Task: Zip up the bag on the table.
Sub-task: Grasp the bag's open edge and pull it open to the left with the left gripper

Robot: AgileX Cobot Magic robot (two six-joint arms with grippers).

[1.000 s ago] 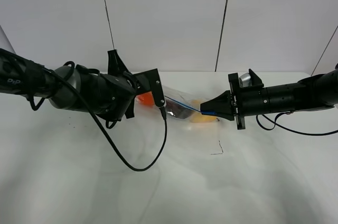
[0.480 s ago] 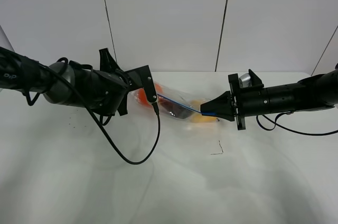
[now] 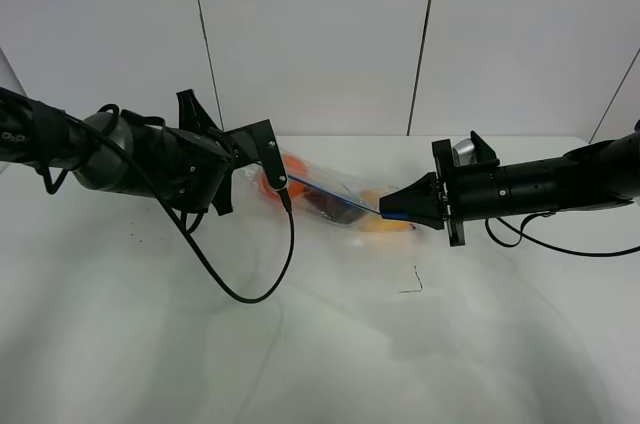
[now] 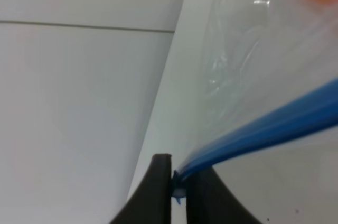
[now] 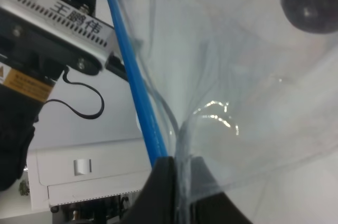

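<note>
The clear plastic bag (image 3: pixel 335 202) lies between both arms on the white table (image 3: pixel 320 344), with orange, dark and yellow produce inside. Its blue zipper strip (image 3: pixel 335 196) runs taut from one gripper to the other. My left gripper (image 3: pixel 284 184) is shut on the strip's left end; in the left wrist view the black fingertips (image 4: pixel 162 182) pinch the blue strip (image 4: pixel 264 129). My right gripper (image 3: pixel 392 211) is shut on the right end; in the right wrist view its fingers (image 5: pixel 168 176) clamp the bag's plastic (image 5: pixel 222 76) beside the blue strip (image 5: pixel 132 76).
A black cable (image 3: pixel 245 289) loops down from the left arm onto the table. A small dark mark (image 3: pixel 413 284) lies on the tabletop below the right gripper. White wall panels stand behind the table.
My left gripper has slid leftwards along the blue strip, stretching more of it out. The right gripper has stayed in place.
</note>
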